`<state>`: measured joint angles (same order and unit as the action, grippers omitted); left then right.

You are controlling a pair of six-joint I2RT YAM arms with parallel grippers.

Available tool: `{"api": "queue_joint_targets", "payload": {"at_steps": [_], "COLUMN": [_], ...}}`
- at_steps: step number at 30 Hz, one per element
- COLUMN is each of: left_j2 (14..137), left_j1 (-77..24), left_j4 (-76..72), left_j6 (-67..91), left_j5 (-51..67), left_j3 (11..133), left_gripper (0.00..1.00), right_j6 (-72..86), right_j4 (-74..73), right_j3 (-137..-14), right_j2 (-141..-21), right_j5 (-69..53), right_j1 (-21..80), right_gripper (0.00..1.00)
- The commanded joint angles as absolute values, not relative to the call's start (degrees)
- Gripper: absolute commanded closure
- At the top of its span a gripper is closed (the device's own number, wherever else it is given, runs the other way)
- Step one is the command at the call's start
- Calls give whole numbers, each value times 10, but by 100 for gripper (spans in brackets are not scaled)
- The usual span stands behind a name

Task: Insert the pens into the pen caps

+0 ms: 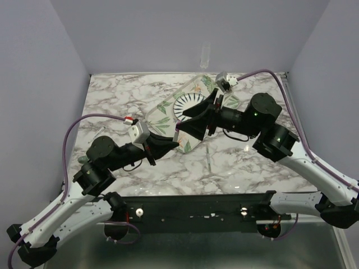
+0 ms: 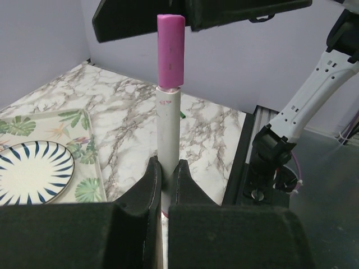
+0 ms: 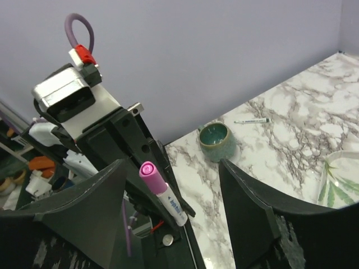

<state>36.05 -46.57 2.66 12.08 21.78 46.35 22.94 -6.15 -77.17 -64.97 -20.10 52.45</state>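
Marble counter [image 1: 241,168], mid-capping.
Left end effector [image 2: 166,169] clamps the pen [image 2: 168,123]; right end effector [image 3: 171,168], gaping empty, may skew the pink cap [image 2: 170,50] if off-centre.

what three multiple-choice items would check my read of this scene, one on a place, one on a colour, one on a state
1. Where does the striped plate sit?
A. on the leaf-patterned tray
B. on a shelf
C. on the floor

2. What colour is the cap on the pen held by the left pincer?
A. green
B. pink
C. black

3. How is the right pincer?
A. shut on the pen
B. open, one finger on each side of the cap
C. shut on nothing

Answers:
1 A, the left wrist view shows the tray's leaves around the plate.
2 B, both wrist views show a pink cap.
3 B, the right wrist view shows a wide gap between the fingers, with the cap in it untouched.
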Motion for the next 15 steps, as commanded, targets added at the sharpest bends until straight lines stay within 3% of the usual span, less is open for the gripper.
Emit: {"api": "queue_joint_targets", "payload": {"at_steps": [1, 15], "left_j2": [360, 367], "left_j1": [-464, -464], "left_j4": [18, 30], "left_j6": [125, 126], "left_j5": [234, 214], "left_j3": [464, 461], "left_gripper": [100, 100], "right_j6": [233, 258], "right_j4": [-56, -7], "right_j3": [-789, -757], "right_j2": [-664, -662], "right_j5": [-206, -194], "right_j1": [528, 539], "right_gripper": [26, 51]}}
